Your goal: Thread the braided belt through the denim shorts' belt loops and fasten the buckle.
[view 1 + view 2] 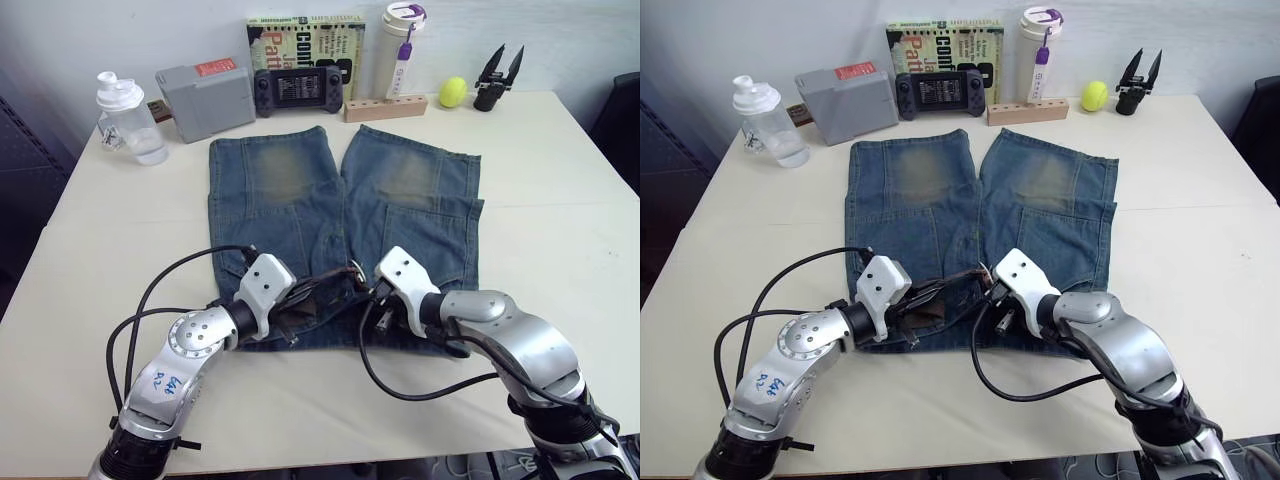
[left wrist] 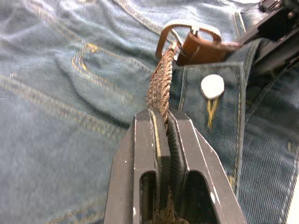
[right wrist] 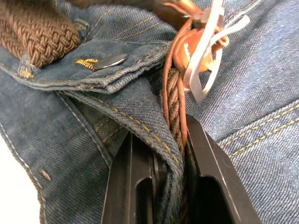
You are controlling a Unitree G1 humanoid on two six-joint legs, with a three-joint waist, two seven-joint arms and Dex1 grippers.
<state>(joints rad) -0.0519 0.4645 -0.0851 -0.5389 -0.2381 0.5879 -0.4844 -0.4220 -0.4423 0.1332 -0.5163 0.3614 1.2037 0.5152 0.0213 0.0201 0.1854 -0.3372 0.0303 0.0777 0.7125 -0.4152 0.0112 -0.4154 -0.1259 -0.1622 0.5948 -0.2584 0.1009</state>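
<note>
The denim shorts [image 1: 340,230] lie flat in the middle of the tabletop [image 1: 560,220], with the two legs pointing to the top of the frame and the waistband at the lower centre, just where both arms meet. The braided belt [image 2: 159,88] seems to sit already along the waistband, so its long axis goes from left to right across the frame; how many belt loops it has passed cannot be told. The step in hand looks like the fastening. The left claw [image 2: 161,122] is pressed together on the woven strap, which runs from its fingers up toward the buckle [image 2: 187,35], a silver frame joined to brown leather, lying just above the metal button [image 2: 212,86] of the shorts. The right claw [image 3: 175,133] pinches the other part of the belt, a piece with a leather edge, together with a fold of denim near the fly; the buckle's shiny metal frame shows there. It seems the free end has not yet gone through the frame, though the pictures do not show this clearly. The next move probably calls for steady holding of the buckle while the strap end is guided into the frame, without dragging the cloth along.
</note>
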